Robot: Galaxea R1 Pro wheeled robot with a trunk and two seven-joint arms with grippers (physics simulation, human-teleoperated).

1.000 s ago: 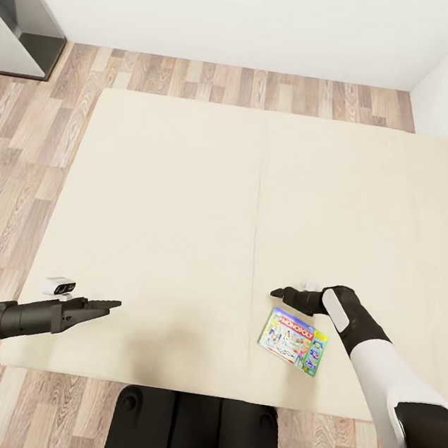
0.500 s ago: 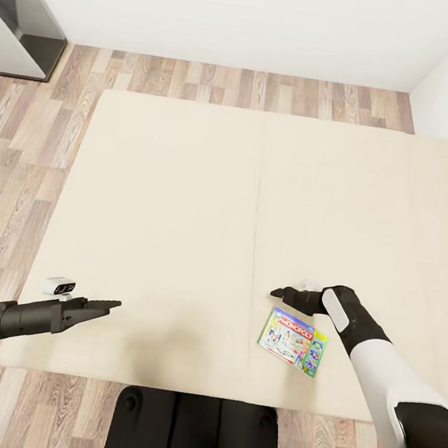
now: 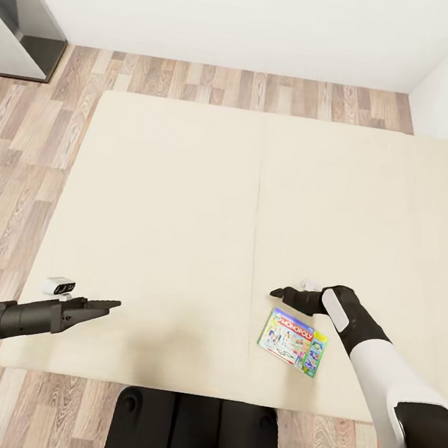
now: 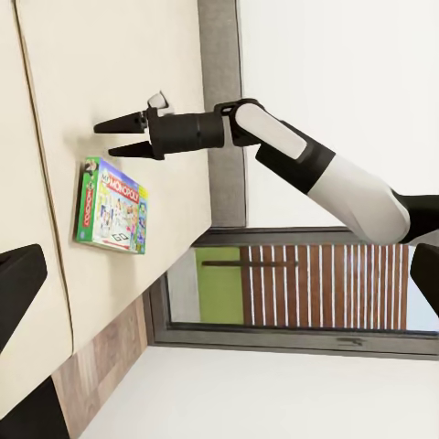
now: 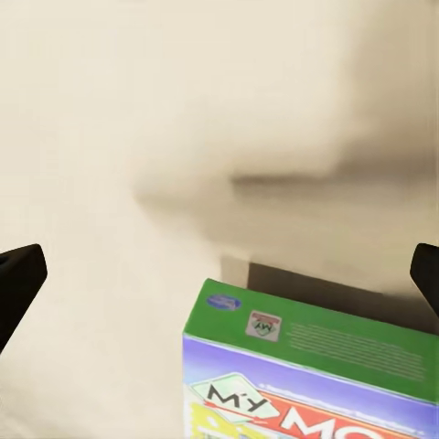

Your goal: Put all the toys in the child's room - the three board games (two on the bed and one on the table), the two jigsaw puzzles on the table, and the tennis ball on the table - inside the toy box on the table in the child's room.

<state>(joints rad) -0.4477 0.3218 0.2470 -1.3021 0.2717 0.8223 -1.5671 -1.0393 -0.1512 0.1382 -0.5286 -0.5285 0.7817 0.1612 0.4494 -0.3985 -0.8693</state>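
Observation:
One board game point(image 3: 293, 340), a pale green "My Monopoly" box, lies flat near the front edge of the bed point(image 3: 185, 197), on the right cream pad. My right gripper point(image 3: 276, 292) hovers just beyond the box's far edge, open and empty. The left wrist view shows its two fingers spread above the box point(image 4: 112, 206). In the right wrist view the box's green edge point(image 5: 320, 366) sits between the wide-apart fingertips. My left gripper point(image 3: 109, 304) is held over the bed's front left corner, open, holding nothing.
Wood-plank floor point(image 3: 29, 140) surrounds the bed, with a white wall behind. A dark cabinet point(image 3: 24, 25) stands at the far left. My base point(image 3: 194, 433) is against the bed's front edge. A window point(image 4: 302, 283) appears in the left wrist view.

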